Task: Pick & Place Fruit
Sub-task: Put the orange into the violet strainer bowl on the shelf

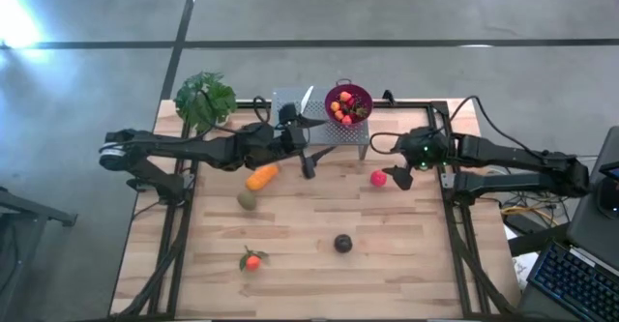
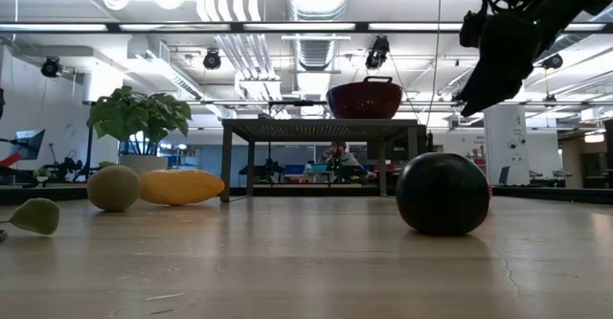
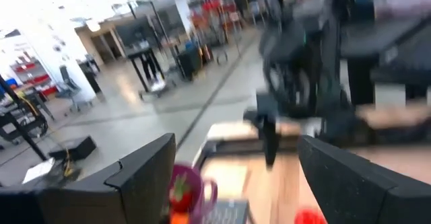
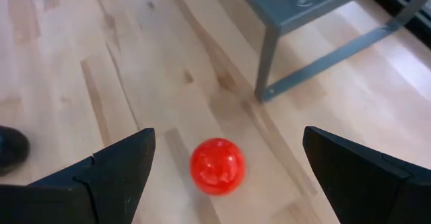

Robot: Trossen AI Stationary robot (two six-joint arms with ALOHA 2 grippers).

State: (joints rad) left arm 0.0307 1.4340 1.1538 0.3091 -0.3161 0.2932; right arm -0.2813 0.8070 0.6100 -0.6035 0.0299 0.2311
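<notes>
The red ball (image 1: 378,178) lies on the wooden table; in the right wrist view the red ball (image 4: 217,165) shows just past and between my right gripper's (image 4: 229,133) open fingers, untouched. My right gripper (image 1: 393,170) hovers over it. The elongated orange fruit (image 1: 261,177), the olive-green fruit (image 1: 248,199), the dark purple ball (image 1: 342,243) and a small orange piece with leaves (image 1: 252,260) rest on the tabletop. My left gripper (image 1: 309,148) is open and raised beside the grey stand (image 1: 295,104), with its fingers (image 3: 145,173) holding nothing.
A purple colander bowl (image 1: 348,104) with small red and orange pieces sits on the grey stand at the far edge. The stand's leg (image 4: 269,56) is close to the red ball. A leafy green plant (image 1: 205,100) stands at the far left corner.
</notes>
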